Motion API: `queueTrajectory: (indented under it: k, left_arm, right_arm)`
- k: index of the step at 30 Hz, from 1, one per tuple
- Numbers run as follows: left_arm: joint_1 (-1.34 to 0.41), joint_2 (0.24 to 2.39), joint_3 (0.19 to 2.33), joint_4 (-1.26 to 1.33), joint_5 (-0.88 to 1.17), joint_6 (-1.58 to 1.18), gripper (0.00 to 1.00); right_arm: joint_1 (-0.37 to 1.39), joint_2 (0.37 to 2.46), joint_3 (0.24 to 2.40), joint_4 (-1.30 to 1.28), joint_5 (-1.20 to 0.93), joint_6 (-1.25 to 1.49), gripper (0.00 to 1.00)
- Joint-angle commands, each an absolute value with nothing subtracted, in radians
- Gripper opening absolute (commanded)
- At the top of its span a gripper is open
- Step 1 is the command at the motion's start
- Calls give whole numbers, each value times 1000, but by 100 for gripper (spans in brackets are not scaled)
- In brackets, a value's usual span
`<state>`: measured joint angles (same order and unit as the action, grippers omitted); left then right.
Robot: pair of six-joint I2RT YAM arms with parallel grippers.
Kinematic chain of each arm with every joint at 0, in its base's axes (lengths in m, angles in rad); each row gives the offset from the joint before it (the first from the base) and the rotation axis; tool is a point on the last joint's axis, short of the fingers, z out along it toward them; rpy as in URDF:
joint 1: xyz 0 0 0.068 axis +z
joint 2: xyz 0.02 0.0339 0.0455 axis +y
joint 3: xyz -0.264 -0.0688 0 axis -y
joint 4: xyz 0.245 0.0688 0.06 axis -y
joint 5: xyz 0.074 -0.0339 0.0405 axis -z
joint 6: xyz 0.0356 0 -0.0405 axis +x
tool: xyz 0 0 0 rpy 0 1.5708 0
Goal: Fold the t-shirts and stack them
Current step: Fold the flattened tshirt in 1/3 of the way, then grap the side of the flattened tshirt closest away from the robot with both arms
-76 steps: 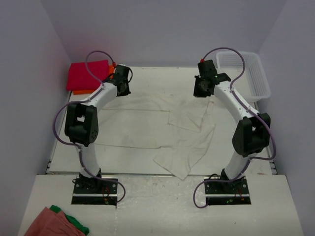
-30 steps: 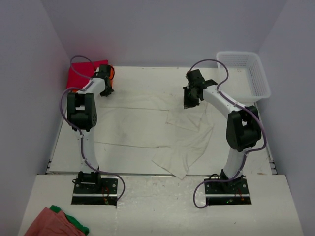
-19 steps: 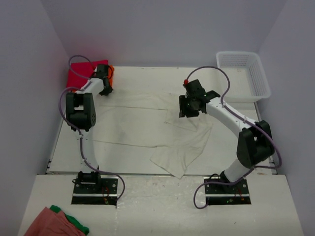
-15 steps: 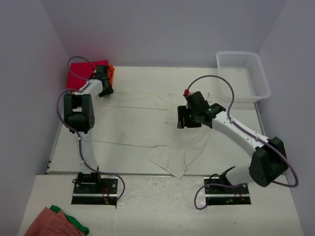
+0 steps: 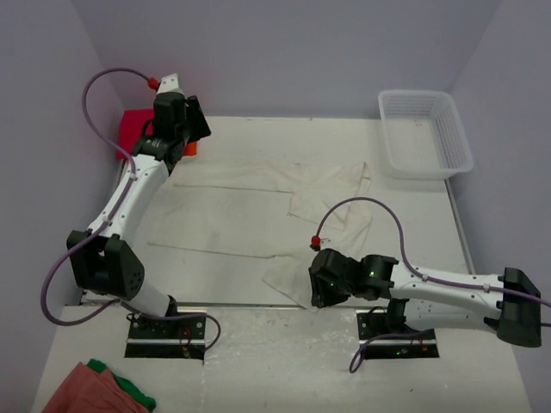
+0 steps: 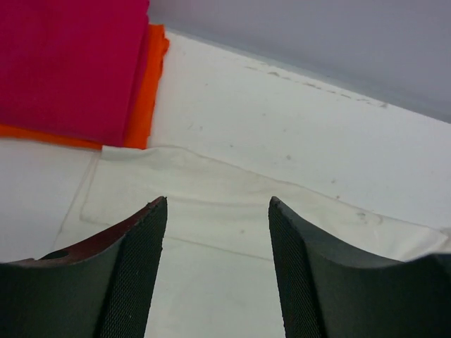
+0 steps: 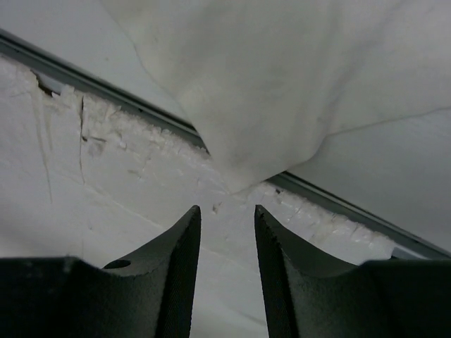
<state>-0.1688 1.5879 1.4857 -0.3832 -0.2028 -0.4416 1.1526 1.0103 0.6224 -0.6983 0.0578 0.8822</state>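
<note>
The cream-white t-shirt (image 5: 258, 215) lies flat and wrinkled across the middle of the counter (image 5: 413, 206), its right part folded over and one corner reaching past the near edge. The magenta-red t-shirt (image 6: 70, 63) sits folded on the orange t-shirt (image 6: 149, 84) at the far left corner.

From here I see a white mesh basket (image 5: 455, 129) at the table's (image 5: 284, 142) far right corner, and a salmon-pink cloth (image 5: 77, 391) overlapping a green cloth (image 5: 138, 398) at near left.
</note>
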Motion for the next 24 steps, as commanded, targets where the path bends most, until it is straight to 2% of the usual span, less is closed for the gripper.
queueTrajectory:
  k: [1, 10, 19, 24]
  left_arm:
    - [-212, 1543, 1436, -426, -235, -476, 60]
    - [-222, 1430, 1260, -437, -201, -459, 59]
    - [-244, 1393, 1213, -436, -192, -451, 59]
    - [-252, 1382, 1203, -436, -196, -448, 59]
  right_arm:
    - [1276, 1034, 627, -718, 152, 1068, 38]
    - [1355, 1158, 595, -632, 175, 1123, 39]
    - [1351, 1258, 610, -614, 207, 1114, 39]
    - [1348, 1331, 618, -575, 190, 1103, 35]
